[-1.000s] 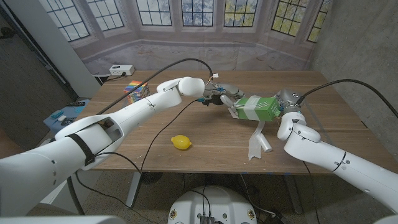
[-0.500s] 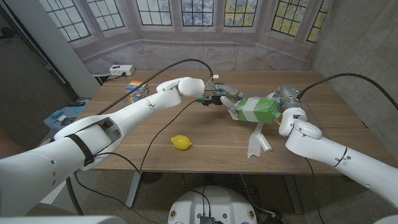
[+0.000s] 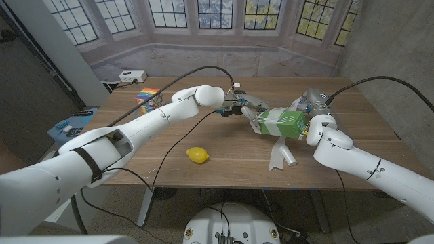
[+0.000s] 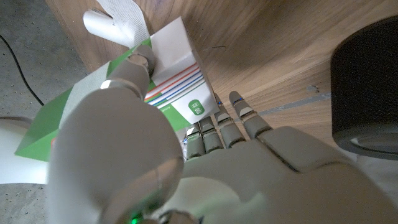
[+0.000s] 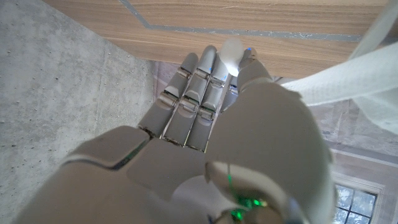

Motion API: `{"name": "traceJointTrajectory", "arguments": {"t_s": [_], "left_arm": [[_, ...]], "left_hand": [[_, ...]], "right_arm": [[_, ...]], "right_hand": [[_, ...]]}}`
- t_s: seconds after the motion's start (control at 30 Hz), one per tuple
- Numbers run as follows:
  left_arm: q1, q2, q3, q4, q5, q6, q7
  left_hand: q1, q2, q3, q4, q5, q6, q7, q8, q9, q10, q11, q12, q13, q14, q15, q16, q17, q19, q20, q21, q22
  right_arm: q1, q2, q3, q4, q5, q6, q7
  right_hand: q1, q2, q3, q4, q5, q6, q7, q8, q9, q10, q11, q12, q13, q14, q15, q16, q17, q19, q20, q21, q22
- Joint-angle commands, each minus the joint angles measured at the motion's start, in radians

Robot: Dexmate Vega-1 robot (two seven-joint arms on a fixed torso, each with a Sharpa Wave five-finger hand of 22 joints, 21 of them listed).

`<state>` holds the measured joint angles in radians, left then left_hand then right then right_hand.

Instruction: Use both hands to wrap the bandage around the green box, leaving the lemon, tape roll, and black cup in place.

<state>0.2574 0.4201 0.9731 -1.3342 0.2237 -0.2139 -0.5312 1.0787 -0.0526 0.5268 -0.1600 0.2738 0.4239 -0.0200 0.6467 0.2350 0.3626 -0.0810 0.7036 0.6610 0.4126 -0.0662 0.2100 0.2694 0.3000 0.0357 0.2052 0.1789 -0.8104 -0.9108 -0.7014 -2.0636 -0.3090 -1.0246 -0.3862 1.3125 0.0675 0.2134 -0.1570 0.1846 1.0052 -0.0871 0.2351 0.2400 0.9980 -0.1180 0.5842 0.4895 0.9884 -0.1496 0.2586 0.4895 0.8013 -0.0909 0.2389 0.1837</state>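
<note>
The green and white box (image 3: 281,123) hangs roughly level above the table's right half. My left hand (image 3: 245,107) grips its left end, thumb on the white face (image 4: 174,68) and fingers underneath. My right hand (image 3: 310,108) is at the box's far right end, where the white bandage (image 3: 296,106) comes up over the top. In the right wrist view the bandage strip (image 5: 354,81) runs in behind my thumb, apparently pinched. The bandage tail (image 3: 277,152) drops to the table and ends in a small roll (image 3: 290,158). The lemon (image 3: 197,155) lies near the front edge. The black cup (image 4: 367,87) stands beside my left hand.
A multicoloured box (image 3: 146,96) lies at the table's far left, beyond my left arm. A white power unit (image 3: 132,76) sits on the table's back left corner. Black cables arc over both arms. Bare wood (image 3: 224,177) runs along the front edge.
The box has stayed nearly level and shifted slightly right. My right hand has risen toward the box's far top corner, and the bandage tail has been drawn a little left.
</note>
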Motion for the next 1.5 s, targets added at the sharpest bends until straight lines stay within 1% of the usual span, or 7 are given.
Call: {"name": "traceJointTrajectory", "arguments": {"t_s": [0.03, 0.43, 0.63, 0.73, 0.87, 1.03, 1.5], "left_arm": [[0.001, -0.001, 0.003, -0.004, 0.001, -0.003, -0.012], [-0.004, -0.005, 0.01, 0.008, -0.001, -0.018, -0.03], [-0.007, -0.006, 0.013, 0.017, -0.002, -0.026, -0.039], [-0.01, -0.008, 0.014, 0.025, -0.003, -0.032, -0.041], [-0.016, -0.014, 0.017, 0.039, -0.004, -0.041, -0.046], [-0.023, -0.024, 0.019, 0.061, -0.007, -0.053, -0.049], [-0.042, -0.05, 0.03, 0.108, -0.008, -0.082, -0.054]], "left_hand": [[-0.058, 0.09, 0.007, 0.003, 0.006, 0.075, -0.018, 0.235, 0.001, 0.066, -0.066, 0.007, 0.004, 0.004, -0.006, -0.006, 0.002, -0.005, -0.002, 0.004, 0.004], [-0.058, 0.092, 0.006, 0.003, 0.005, 0.079, -0.019, 0.238, 0.001, 0.065, -0.067, 0.006, 0.004, 0.002, -0.006, -0.006, 0.003, -0.006, -0.001, 0.004, 0.004], [-0.058, 0.091, 0.007, 0.002, 0.005, 0.081, -0.016, 0.239, 0.0, 0.064, -0.066, 0.006, 0.005, 0.002, -0.005, -0.006, 0.002, -0.007, -0.002, 0.004, 0.004], [-0.058, 0.091, 0.006, 0.002, 0.005, 0.079, -0.022, 0.239, 0.0, 0.065, -0.064, 0.006, 0.004, 0.002, -0.005, -0.006, 0.003, -0.007, -0.002, 0.004, 0.004], [-0.058, 0.089, 0.007, 0.002, 0.005, 0.081, -0.02, 0.24, -0.001, 0.066, -0.069, 0.005, 0.002, 0.002, -0.007, -0.006, 0.002, -0.007, -0.004, 0.004, 0.004], [-0.059, 0.09, 0.008, 0.003, 0.005, 0.082, -0.016, 0.241, -0.001, 0.065, -0.066, 0.005, 0.002, 0.003, -0.008, -0.006, 0.002, -0.006, -0.003, 0.004, 0.004], [-0.06, 0.09, 0.009, 0.002, 0.004, 0.081, -0.021, 0.242, -0.002, 0.065, -0.068, 0.005, 0.002, 0.003, -0.008, -0.006, 0.001, -0.006, -0.004, 0.004, 0.004]], "right_arm": [[0.003, -0.006, 0.011, 0.01, -0.026, 0.019, 0.02], [0.018, -0.009, 0.01, 0.01, -0.062, 0.029, 0.044], [0.025, -0.019, 0.007, 0.002, -0.082, 0.034, 0.065], [0.029, -0.019, 0.009, 0.0, -0.089, 0.035, 0.074], [0.034, -0.02, 0.013, -0.004, -0.098, 0.037, 0.084], [0.045, -0.023, 0.012, -0.011, -0.114, 0.039, 0.101], [0.058, -0.024, 0.016, -0.029, -0.155, 0.046, 0.134]], "right_hand": [[0.027, 0.013, 0.0, 0.001, 0.006, 0.009, -0.003, 0.0, 0.005, 0.028, -0.022, 0.001, 0.002, 0.006, -0.092, -0.002, 0.005, 0.004, -0.032, 0.003, 0.002], [0.027, 0.013, -0.001, 0.001, 0.006, 0.009, -0.003, 0.0, 0.005, 0.028, -0.025, -0.001, 0.003, 0.008, -0.091, -0.004, 0.007, 0.005, -0.032, 0.003, 0.002], [0.027, 0.014, -0.001, 0.002, 0.006, 0.011, -0.004, 0.0, 0.006, 0.028, -0.018, -0.002, 0.003, 0.008, -0.091, -0.005, 0.008, 0.005, -0.032, 0.003, 0.002], [0.027, 0.014, -0.001, 0.002, 0.006, 0.011, -0.004, 0.0, 0.006, 0.028, -0.02, -0.002, 0.004, 0.009, -0.091, -0.006, 0.009, 0.005, -0.032, 0.004, 0.002], [0.027, 0.014, -0.002, 0.002, 0.006, 0.01, -0.005, 0.0, 0.006, 0.029, -0.021, -0.002, 0.005, 0.009, -0.091, -0.007, 0.009, 0.005, -0.033, 0.003, 0.002], [0.027, 0.015, -0.002, 0.002, 0.006, 0.01, -0.004, 0.0, 0.006, 0.029, -0.022, -0.003, 0.005, 0.009, -0.092, -0.007, 0.01, 0.005, -0.033, 0.003, 0.002], [0.027, 0.014, -0.003, 0.001, 0.006, 0.01, -0.003, -0.001, 0.006, 0.03, -0.02, -0.004, 0.005, 0.008, -0.092, -0.011, 0.012, 0.005, -0.032, 0.003, 0.002]]}}
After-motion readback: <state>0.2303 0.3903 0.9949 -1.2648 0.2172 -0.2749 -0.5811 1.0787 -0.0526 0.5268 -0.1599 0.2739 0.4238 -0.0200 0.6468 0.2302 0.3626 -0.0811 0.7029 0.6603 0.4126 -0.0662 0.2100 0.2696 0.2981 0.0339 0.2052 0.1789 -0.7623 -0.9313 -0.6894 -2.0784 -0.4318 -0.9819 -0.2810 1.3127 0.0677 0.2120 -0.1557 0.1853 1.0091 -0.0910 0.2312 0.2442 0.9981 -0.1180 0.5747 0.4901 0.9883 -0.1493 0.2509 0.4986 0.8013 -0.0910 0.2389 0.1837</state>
